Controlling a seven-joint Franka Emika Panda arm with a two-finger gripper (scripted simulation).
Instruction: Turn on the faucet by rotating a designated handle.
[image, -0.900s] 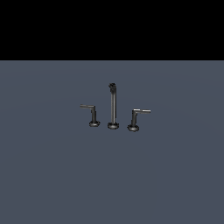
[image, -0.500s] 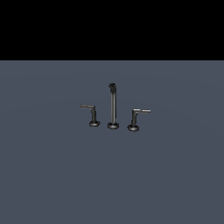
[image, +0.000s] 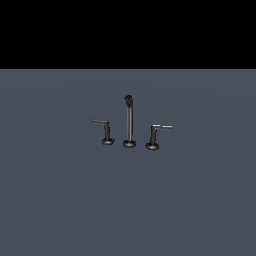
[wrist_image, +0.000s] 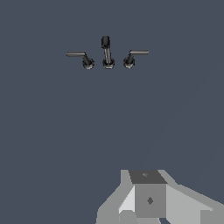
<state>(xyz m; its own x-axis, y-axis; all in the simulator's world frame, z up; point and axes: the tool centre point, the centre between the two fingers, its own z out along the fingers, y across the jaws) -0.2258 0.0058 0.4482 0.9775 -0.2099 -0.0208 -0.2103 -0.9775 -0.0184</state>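
Pincer state cannot be told, well apart from the faucet. It should approach the handle at the spout's three o'clock, pushing its pale tip sideways, clear of the spout.

A plain grey-blue floor carries only the three-piece faucet, standing upright.

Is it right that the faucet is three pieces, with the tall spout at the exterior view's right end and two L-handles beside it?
Not the end. In the exterior view the spout stands in the middle, one L-handle on each side, the other on the exterior view's right. Three pieces is right.
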